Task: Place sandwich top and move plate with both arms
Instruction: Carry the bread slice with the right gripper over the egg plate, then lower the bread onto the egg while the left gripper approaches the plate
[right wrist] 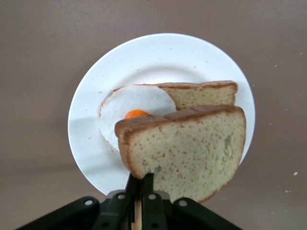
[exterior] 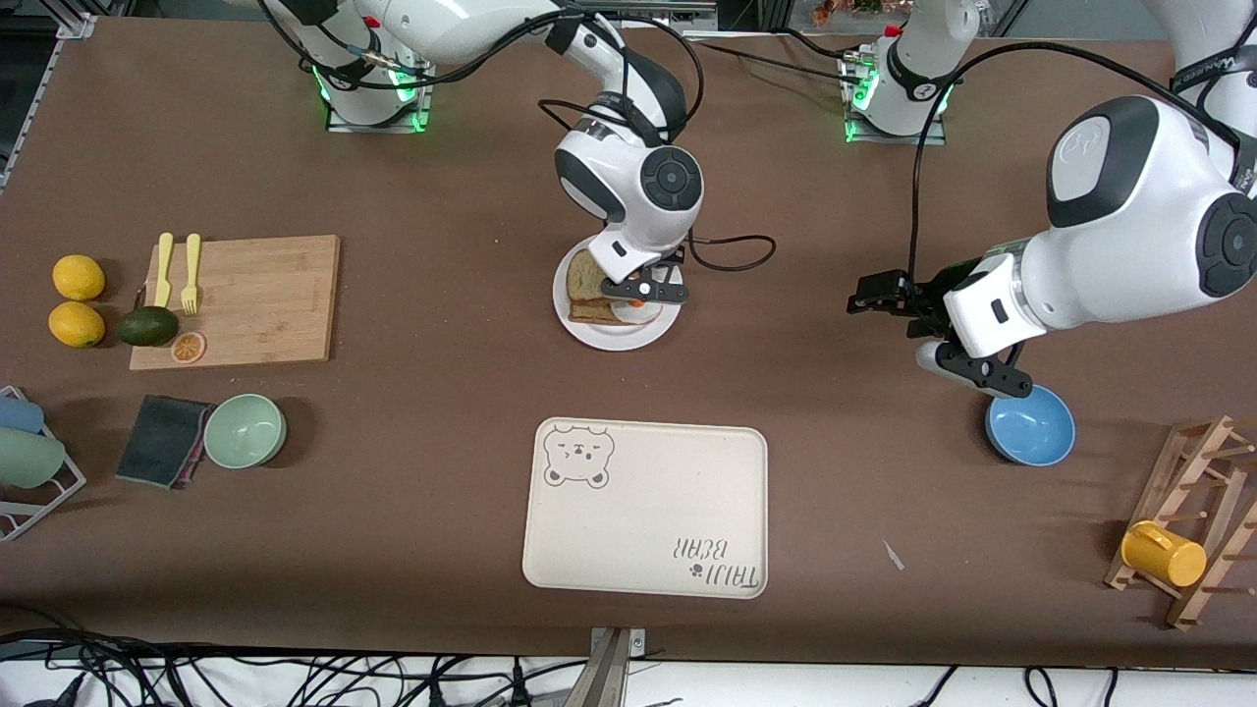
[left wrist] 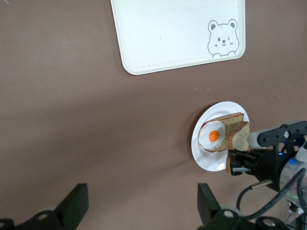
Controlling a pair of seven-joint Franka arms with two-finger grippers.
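Observation:
The round white plate (exterior: 607,339) stands mid-table with a darker bread slice (right wrist: 206,93) and a fried egg (right wrist: 136,103) on it. My right gripper (right wrist: 146,179) is shut on the edge of the sandwich top (right wrist: 192,153), a pale tan speckled slice held tilted just over the egg and plate. The front view shows the same gripper (exterior: 643,292) above the plate with the sandwich top (exterior: 586,275). My left gripper (exterior: 869,295) hangs open over bare table between the plate and the blue bowl. Nothing sits between its fingers (left wrist: 76,201). The left wrist view also shows the plate (left wrist: 206,160).
A cream bear-print tray (exterior: 648,511) lies nearer the front camera than the plate. A blue bowl (exterior: 1031,427) sits under the left arm's wrist. A cutting board (exterior: 265,295), a green bowl (exterior: 245,429) and fruit lie toward the right arm's end. A wooden rack (exterior: 1193,520) holds a yellow cup.

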